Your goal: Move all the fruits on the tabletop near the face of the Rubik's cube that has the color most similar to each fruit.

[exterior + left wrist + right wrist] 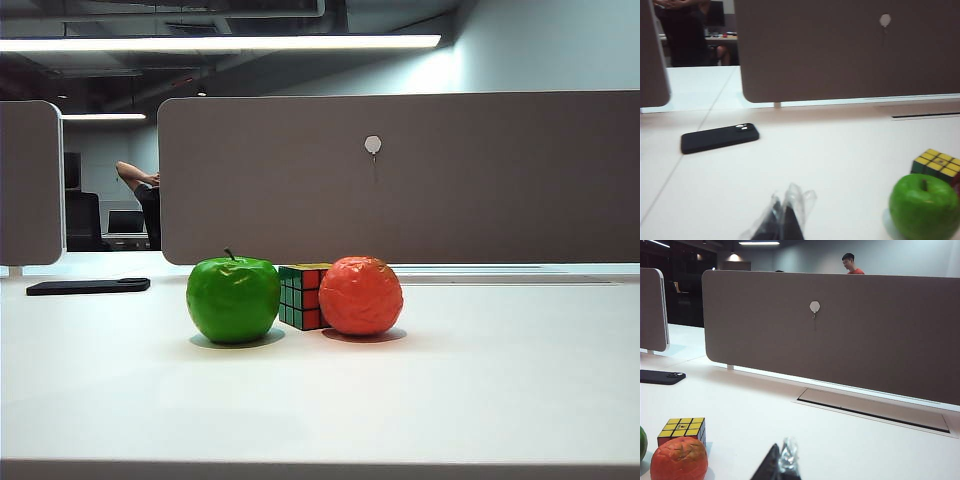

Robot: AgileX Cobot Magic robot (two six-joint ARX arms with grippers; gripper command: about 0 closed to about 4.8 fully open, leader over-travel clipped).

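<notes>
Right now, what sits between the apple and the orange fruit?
The Rubik's cube stands between the apple and the orange fruit, set slightly behind them. The exterior view shows this best; whether the fruits touch it is unclear.

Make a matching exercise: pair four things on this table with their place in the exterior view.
Things:
1. green apple
2. Rubik's cube
3. orange-red fruit
4. black phone

Places:
A. between the two fruits
B. right of the cube
C. far left, flat, near the divider
D. left of the cube

Pairs: 1-D, 2-A, 3-B, 4-C
</notes>
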